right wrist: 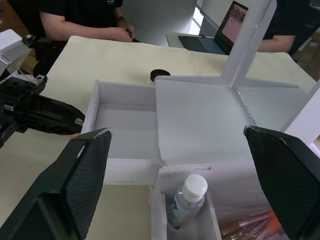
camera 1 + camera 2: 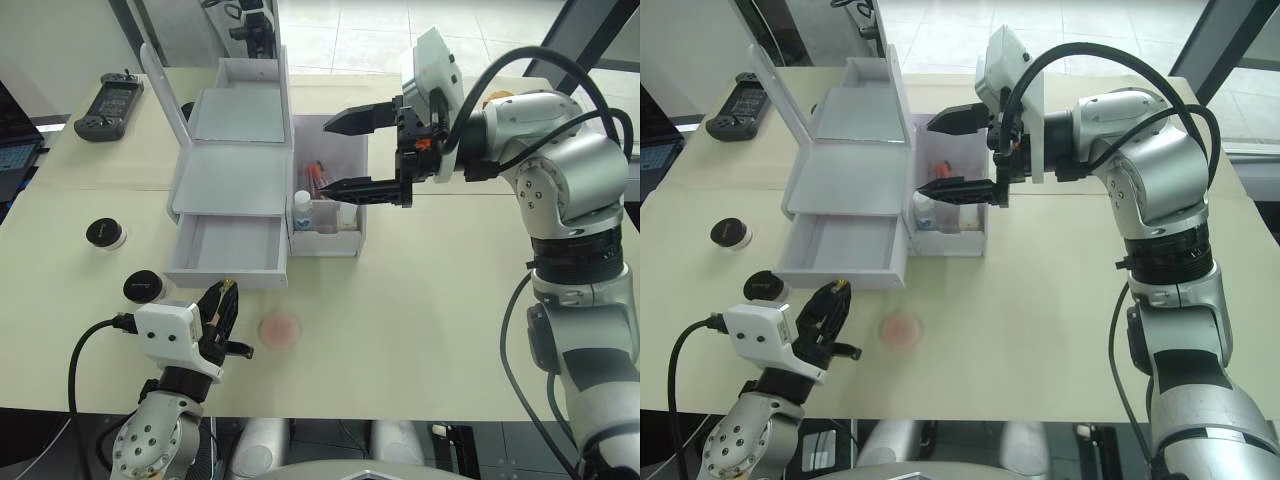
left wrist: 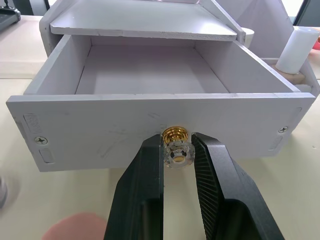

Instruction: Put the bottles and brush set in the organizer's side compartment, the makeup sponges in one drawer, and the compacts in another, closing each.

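The left claw (image 3: pixel 177 165) sits at the front of the organizer's (image 2: pixel 232 180) lower drawer (image 2: pixel 228 246), its two black fingers (image 3: pixel 142 190) on either side of the gold knob (image 3: pixel 177 147); whether they press on it or only flank it cannot be told. The drawer is pulled out ahead of this claw and holds nothing. A pink makeup sponge (image 2: pixel 280 329) lies on the worktop (image 2: pixel 420 330) just beside the left claw, on the side toward the right arm. On the claw's other side a black-topped compact (image 2: pixel 144 286) rests near it, and a second compact (image 2: pixel 104 232) lies farther off, beyond the first.

The right claw (image 2: pixel 363 153) hangs released, jaws spread wide, over the side compartment (image 2: pixel 330 236). Below it in that bin stand the clear bottle with a white cap (image 1: pixel 188 200), a taller bottle (image 2: pixel 324 216) and the brush set's pink-orange handles (image 2: pixel 314 178). The mirror lid (image 2: pixel 163 95) stands upright beyond the left claw, behind the drawers. A black handheld controller (image 2: pixel 108 104) lies near the worktop's far corner. People sit at the left side of the worktop (image 1: pixel 85 22).
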Motion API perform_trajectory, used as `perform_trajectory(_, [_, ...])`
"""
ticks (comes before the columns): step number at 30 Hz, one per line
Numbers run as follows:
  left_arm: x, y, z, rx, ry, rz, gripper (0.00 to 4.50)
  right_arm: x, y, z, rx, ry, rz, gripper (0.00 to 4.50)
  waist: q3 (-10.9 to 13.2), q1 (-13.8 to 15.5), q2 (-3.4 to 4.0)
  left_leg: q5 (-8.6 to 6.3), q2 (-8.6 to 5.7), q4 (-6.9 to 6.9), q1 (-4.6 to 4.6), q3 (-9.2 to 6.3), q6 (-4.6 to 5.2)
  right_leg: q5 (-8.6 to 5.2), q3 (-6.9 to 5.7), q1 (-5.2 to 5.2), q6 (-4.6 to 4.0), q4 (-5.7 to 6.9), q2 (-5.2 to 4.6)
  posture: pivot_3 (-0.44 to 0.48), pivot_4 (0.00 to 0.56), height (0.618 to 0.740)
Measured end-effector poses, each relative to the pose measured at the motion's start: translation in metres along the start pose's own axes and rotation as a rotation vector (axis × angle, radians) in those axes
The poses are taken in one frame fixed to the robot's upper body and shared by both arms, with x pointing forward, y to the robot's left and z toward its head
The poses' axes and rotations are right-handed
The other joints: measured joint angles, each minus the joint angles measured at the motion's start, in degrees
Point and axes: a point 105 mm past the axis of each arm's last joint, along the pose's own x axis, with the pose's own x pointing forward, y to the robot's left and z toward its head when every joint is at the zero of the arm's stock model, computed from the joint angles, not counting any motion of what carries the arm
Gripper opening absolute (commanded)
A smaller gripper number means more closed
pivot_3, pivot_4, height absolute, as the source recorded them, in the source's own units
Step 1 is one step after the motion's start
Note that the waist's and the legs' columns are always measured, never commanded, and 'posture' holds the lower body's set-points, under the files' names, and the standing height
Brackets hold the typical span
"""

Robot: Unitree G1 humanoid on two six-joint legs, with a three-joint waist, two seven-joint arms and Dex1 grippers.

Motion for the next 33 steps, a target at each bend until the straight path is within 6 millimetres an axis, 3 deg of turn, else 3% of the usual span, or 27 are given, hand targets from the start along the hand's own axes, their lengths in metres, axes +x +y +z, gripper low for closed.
perform_trajectory(7, [-0.008,-0.004,0.0,-0.044,0.0,-0.069,2.7,-0.001,-0.001,-0.001,-0.006,-0.005,0.006,4.5,0.0,-0.06,0.0,-0.01,0.09,0.0,0.01,0.01,0.0,-0.09,0.01,-0.01,-0.16,0.0,0.08,0.0,0.15,0.74])
perform_trajectory(13, [-0.041,0.021,0.018,-0.015,-0.016,-0.137,4.43,-0.016,-0.003,-0.008,0.012,0.022,0.039,4.5,0.04,0.02,-0.04,-0.02,0.26,-0.07,-0.04,0.08,0.01,-0.38,0.04,-0.26,-0.53,-0.02,0.19,0.0,0.15,0.74])
perform_trajectory(16, [-0.059,0.038,0.029,0.01,0.033,-0.208,4.43,-0.033,-0.009,-0.015,0.033,0.042,0.029,4.5,0.06,0.17,-0.05,-0.03,0.35,-0.09,-0.07,0.16,0.02,-0.45,0.04,-0.33,-0.62,0.01,0.24,0.0,0.15,0.74])
perform_trajectory(19, [-0.062,0.066,0.049,0.058,0.028,-0.251,4.43,-0.051,-0.016,-0.017,0.065,0.028,-0.01,4.5,0.07,0.26,-0.03,-0.04,0.43,-0.13,-0.02,0.25,0.04,-0.49,0.05,-0.34,-0.68,0.09,0.31,0.0,0.15,0.74])
perform_trajectory(21, [-0.053,0.103,0.065,0.119,0.01,-0.217,4.43,-0.066,-0.021,-0.027,0.099,0.032,-0.063,4.5,0.07,0.72,-0.03,-0.04,0.5,-0.22,0.09,0.25,0.04,-0.59,0.0,-0.33,-0.76,0.26,0.37,0.0,0.15,0.74])
perform_trajectory(24, [-0.05,0.166,0.089,0.168,-0.013,-0.082,4.43,-0.095,-0.024,-0.059,0.19,0.076,-0.169,4.5,0.07,0.31,-0.19,-0.04,0.63,-0.23,0.11,0.32,0.04,-0.59,0.04,-0.25,-0.8,0.27,0.53,0.0,0.15,0.74])
perform_trajectory(29, [-0.044,0.224,0.095,0.197,0.035,-0.007,4.43,-0.135,-0.021,-0.108,0.313,0.147,-0.358,4.5,0.07,-0.54,-0.18,-0.03,0.68,-0.46,0.12,0.48,0.02,-0.58,0.12,-0.46,-0.79,0.43,0.55,0.0,0.15,0.74])
perform_trajectory(33, [-0.051,0.264,0.078,0.19,0.11,0.054,4.43,-0.166,-0.009,-0.148,0.373,0.21,-0.511,4.5,0.08,-1.55,-0.16,-0.03,0.71,-0.57,0.14,0.61,0.02,-0.58,0.17,-0.53,-0.79,0.45,0.55,0.0,0.15,0.74])
